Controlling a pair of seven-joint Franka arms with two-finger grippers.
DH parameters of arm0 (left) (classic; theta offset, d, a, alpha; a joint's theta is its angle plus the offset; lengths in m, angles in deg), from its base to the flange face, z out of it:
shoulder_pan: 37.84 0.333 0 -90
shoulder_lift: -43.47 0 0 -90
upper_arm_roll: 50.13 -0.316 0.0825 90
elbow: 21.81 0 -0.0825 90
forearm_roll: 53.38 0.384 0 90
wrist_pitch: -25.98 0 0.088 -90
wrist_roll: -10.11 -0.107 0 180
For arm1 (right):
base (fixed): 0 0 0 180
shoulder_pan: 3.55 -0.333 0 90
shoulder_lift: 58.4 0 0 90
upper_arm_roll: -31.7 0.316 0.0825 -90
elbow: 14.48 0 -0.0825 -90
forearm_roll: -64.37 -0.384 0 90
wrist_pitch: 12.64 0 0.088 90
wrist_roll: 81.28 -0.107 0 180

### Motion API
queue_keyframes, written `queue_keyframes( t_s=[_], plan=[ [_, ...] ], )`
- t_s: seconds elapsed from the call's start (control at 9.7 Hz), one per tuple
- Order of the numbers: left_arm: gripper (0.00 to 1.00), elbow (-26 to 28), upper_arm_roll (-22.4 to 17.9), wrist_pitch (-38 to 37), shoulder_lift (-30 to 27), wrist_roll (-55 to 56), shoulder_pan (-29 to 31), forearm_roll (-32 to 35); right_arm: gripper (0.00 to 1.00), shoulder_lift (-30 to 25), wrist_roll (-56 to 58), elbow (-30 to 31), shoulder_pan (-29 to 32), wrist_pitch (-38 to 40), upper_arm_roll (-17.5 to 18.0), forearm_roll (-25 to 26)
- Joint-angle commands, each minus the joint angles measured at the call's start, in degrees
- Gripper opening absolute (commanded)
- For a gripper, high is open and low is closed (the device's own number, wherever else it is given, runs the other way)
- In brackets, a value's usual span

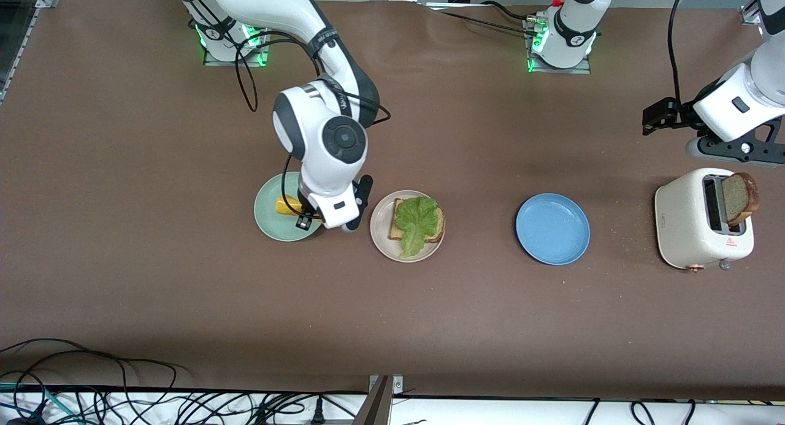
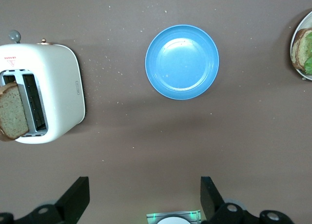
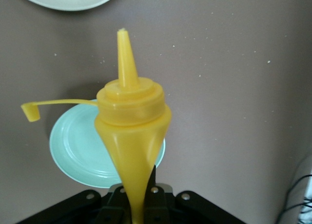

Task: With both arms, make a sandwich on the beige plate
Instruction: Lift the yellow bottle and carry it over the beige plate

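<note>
Right of centre in the front view, the blue plate (image 1: 552,229) sits bare on the brown table (image 1: 184,321). Level with it, toward the left arm's end of the table at the picture's right edge, stands the cream toaster (image 1: 699,219) with a slice of toast (image 1: 740,197) sticking up from one slot.

Toward the right arm's end, in the middle of the frame, lies the beige plate (image 1: 406,225). On it rests the sandwich (image 1: 417,222), so far one bread slice with a ruffled lettuce leaf on top and nothing covering the leaf.

Just beside it is the mint-green plate (image 1: 270,219). Over this plate hangs the right gripper (image 1: 316,219), clamped tight on a yellow squeeze bottle (image 3: 130,131). In the right wrist view the bottle fills the centre, nozzle uncapped, its cap dangling on a thin strap in the picture's left half.

At the upper right of the front view, the left gripper (image 1: 659,115) hovers above the table, close to the toaster. Its fingers (image 2: 75,197), seen at the bottom of the left wrist view, are spread wide with nothing between them.
</note>
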Motion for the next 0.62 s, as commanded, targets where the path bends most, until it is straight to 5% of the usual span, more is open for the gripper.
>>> queue_keyframes(
  t_s=[0.0, 0.52],
  plan=[
    [1.00, -0.35, 0.24, -0.78, -0.08, -0.02, 0.26, 1.35, 0.00, 1.29, -0.54, -0.57, -4.21, 0.01, -0.61, 4.57],
    [1.00, -0.27, 0.24, -0.78, -0.08, -0.02, 0.26, 1.35, 0.00, 2.61, -5.73, 1.98, -8.53, 0.01, -0.52, 10.38]
  ],
)
